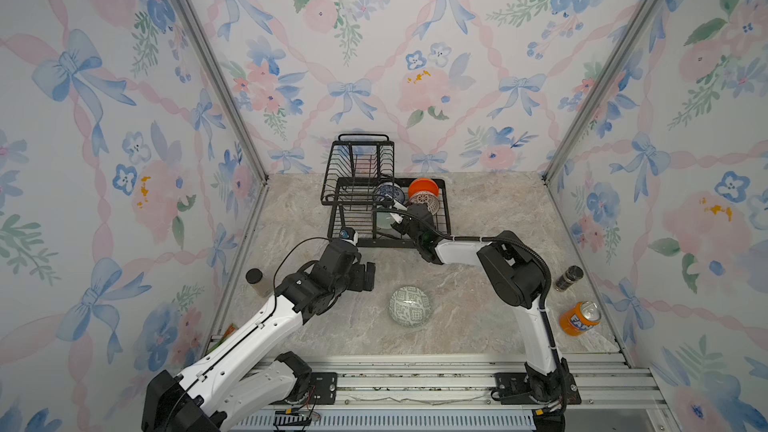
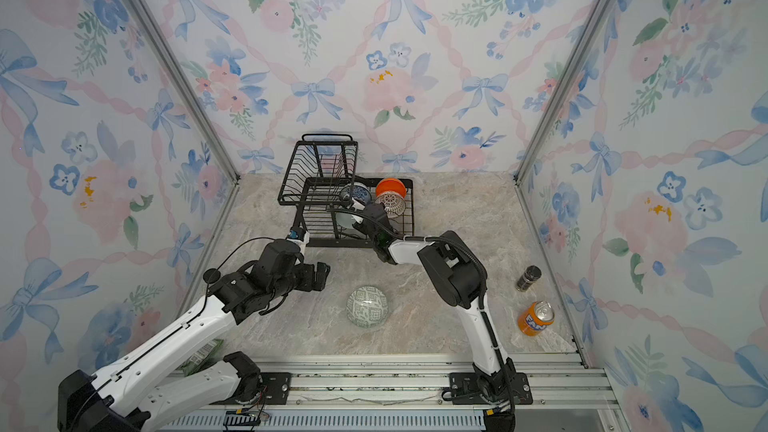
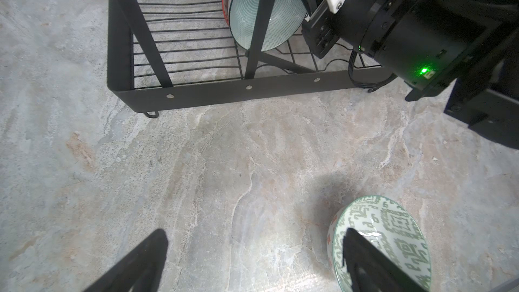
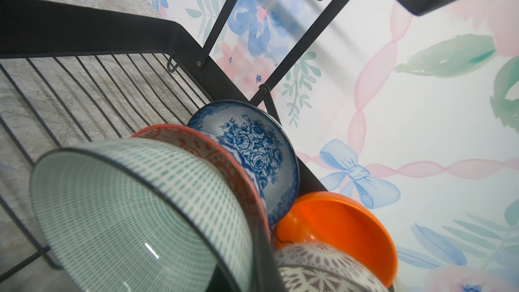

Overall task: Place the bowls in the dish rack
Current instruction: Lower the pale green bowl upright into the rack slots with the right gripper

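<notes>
Right edge of table (image 1: 478, 326): orange soda can (image 1: 578, 317) standing, dark jar (image 1: 568, 278) just behind; left edge: pale black-lidded jar (image 1: 257, 282); front-left corner: green packet (image 2: 203, 357)

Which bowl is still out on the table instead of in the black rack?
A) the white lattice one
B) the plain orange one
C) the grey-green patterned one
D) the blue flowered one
C: the grey-green patterned bowl sits alone on the marble table, in front of the dish rack, while the orange bowl, blue flowered bowl and white lattice bowl are in the rack.
</notes>
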You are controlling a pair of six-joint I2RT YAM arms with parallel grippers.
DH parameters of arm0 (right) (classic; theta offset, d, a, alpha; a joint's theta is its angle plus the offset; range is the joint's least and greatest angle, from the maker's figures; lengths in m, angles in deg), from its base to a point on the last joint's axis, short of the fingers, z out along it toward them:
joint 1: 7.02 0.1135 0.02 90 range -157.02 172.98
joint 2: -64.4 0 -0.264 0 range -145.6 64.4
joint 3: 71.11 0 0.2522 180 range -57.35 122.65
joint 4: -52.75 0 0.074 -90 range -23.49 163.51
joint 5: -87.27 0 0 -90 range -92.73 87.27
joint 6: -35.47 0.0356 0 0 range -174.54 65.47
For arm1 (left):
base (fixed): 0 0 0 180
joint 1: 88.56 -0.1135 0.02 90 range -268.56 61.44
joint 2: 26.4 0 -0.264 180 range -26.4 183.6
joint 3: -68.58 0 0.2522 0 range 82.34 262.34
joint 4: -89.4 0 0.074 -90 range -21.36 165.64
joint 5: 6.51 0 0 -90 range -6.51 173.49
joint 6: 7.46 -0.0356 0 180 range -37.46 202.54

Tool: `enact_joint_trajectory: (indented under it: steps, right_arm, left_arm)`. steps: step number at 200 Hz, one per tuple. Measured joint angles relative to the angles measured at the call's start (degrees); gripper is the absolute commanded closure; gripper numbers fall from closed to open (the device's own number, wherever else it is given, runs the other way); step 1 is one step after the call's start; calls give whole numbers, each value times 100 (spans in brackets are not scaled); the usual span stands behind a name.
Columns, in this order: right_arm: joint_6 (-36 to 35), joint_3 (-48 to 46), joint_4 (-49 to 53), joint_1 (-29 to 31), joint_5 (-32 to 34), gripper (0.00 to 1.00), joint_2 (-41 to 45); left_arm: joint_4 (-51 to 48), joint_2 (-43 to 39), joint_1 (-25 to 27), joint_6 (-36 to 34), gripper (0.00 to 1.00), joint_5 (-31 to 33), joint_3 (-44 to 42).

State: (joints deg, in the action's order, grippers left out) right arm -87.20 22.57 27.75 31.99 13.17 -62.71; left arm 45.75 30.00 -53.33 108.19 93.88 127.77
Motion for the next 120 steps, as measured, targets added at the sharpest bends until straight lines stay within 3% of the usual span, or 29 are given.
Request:
enact_joint_trajectory:
  steps: [120]
  right_arm:
    - [-85,-70,-87,11,17,100,7]
  left_arm:
    - [0,-2,0,17,2,0,-33]
